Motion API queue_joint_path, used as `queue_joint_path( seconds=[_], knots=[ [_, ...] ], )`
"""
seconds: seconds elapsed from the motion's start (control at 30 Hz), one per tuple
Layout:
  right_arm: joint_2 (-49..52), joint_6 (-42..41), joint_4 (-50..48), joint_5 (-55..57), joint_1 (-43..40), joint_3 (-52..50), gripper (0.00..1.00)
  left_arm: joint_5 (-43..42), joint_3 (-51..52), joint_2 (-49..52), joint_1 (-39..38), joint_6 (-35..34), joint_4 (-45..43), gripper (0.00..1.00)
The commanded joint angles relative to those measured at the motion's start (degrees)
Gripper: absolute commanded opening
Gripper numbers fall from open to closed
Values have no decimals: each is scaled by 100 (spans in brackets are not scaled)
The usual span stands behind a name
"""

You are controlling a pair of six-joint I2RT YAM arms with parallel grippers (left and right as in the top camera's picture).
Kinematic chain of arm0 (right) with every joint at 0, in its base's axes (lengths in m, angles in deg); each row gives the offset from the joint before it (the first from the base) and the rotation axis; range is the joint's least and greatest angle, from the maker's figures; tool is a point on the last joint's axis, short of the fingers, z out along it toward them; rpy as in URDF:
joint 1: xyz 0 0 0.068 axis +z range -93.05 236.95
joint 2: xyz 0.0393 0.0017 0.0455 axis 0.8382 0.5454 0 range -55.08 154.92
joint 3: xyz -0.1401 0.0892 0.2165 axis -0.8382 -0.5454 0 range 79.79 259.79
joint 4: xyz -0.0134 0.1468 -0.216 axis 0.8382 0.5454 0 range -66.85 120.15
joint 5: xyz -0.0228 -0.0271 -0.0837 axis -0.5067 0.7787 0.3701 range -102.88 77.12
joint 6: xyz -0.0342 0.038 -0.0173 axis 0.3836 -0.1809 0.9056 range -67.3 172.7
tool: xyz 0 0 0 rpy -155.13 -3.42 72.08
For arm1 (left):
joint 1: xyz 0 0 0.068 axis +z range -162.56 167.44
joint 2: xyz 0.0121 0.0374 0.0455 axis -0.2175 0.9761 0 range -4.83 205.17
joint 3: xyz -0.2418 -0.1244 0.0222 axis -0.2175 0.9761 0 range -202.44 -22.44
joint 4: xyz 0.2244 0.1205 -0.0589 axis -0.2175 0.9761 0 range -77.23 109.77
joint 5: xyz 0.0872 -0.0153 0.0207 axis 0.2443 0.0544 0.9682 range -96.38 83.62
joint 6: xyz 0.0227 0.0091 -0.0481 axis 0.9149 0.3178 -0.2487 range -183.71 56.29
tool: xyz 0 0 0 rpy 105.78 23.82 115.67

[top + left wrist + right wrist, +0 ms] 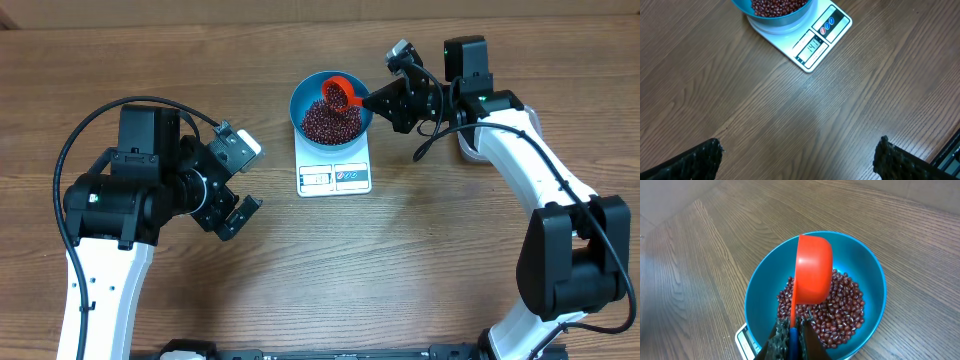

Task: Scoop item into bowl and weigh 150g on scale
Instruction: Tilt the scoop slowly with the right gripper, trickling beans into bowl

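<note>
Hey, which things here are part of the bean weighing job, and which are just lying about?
Job: beans, blue bowl, scale, red scoop, right end effector shut on the scoop's handle.
Not in use: left end effector, open above the wooden table.

Red-orange measuring cup [813, 270], handle in the right hand [791, 340], tilted over beans [840, 310] in blue bowl [760, 290]

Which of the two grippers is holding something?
The right gripper: its jaws are shut on the red scoop over the blue bowl, whereas the left gripper has jaws wide open, holding nothing.
</note>
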Motion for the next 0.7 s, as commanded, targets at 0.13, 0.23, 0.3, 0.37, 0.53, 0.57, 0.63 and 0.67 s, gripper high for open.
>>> queue_joint_path(
  seconds=[0.13, 0.23, 0.3, 0.37, 0.53, 0.57, 0.63, 0.67],
  knots=[
    [22, -17, -20, -37, 26, 83, 4, 0, 28, 13, -13, -55, -2, 100],
    [22, -17, -15, -39, 26, 83, 4, 0, 28, 13, -13, -55, -4, 100],
    [22, -17, -11, -42, 26, 83, 4, 0, 28, 13, -13, -55, -4, 100],
    [22, -15, 28, -114, 37, 83, 4, -2, 28, 13, -13, -55, -4, 100],
    [22, 28, -24, 162, 28, 83, 4, -2, 28, 13, -13, -55, -2, 99],
    [22, 22, -31, 149, 20, 83, 4, 0, 28, 13, -13, -55, -2, 100],
    [22, 2, 20, -4, 22, 83, 4, -2, 28, 13, -13, -55, -2, 100],
    [22, 4, 52, -74, 44, 83, 4, -2, 28, 13, -13, -55, -4, 100]
  ],
)
